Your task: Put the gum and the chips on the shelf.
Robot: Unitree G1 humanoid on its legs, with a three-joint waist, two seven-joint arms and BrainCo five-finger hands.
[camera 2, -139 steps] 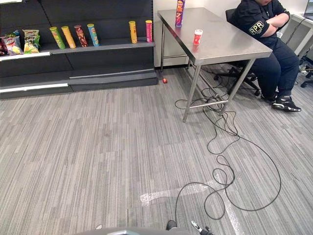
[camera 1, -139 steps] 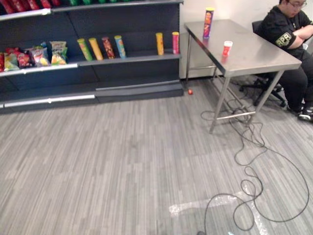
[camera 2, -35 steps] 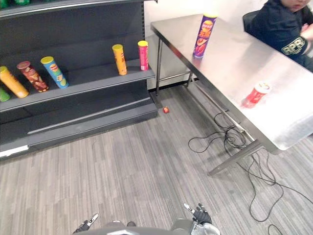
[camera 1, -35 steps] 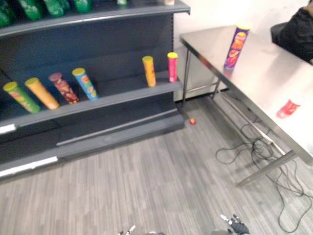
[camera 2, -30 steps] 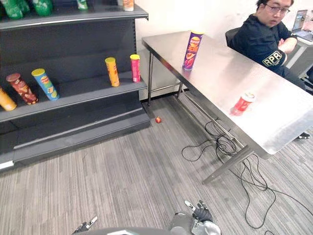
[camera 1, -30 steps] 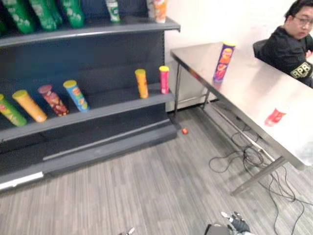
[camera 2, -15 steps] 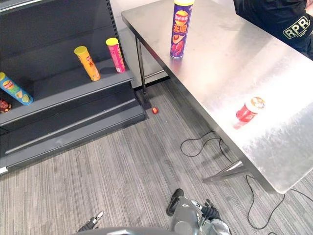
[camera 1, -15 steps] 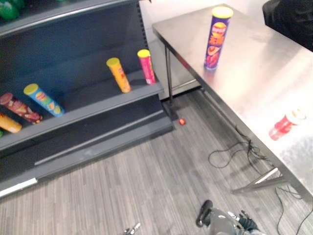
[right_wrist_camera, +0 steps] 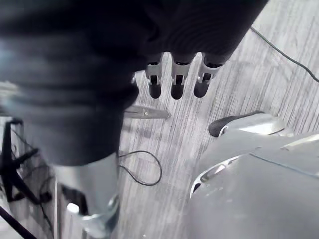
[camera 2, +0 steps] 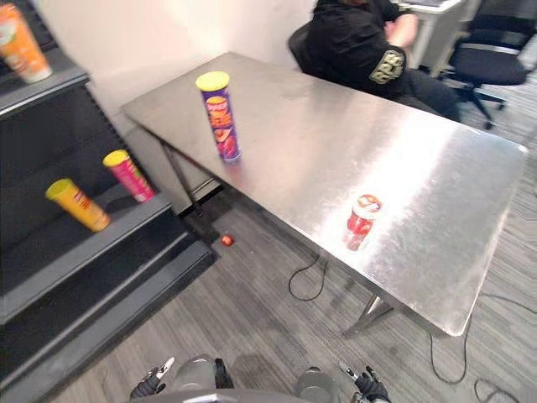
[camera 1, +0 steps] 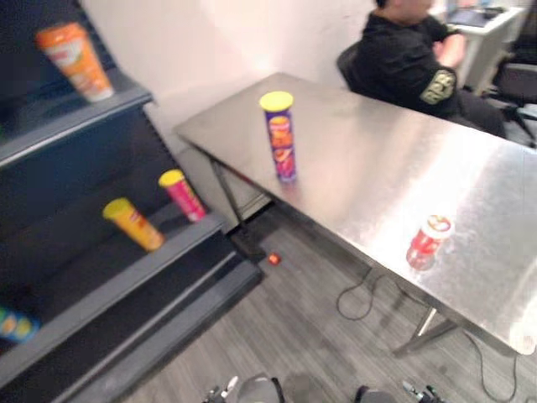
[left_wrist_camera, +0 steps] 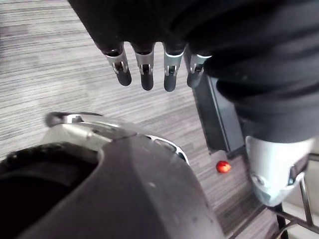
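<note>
Left robot hand: fingers slack, empty
Right robot hand: fingers slack, empty
Tall purple chip can: steel tabletop, far ahead
Small red gum tub: nearer right

This is looking like a mock shop set up inside an office room. Left of the steel table, a dark retail shelf unit is displaying a yellow can, a pink can and, higher up, an orange can. Beyond the table a person is sitting, with a black office chair and a white desk standing behind. Grey striped carpet is running underneath.
</note>
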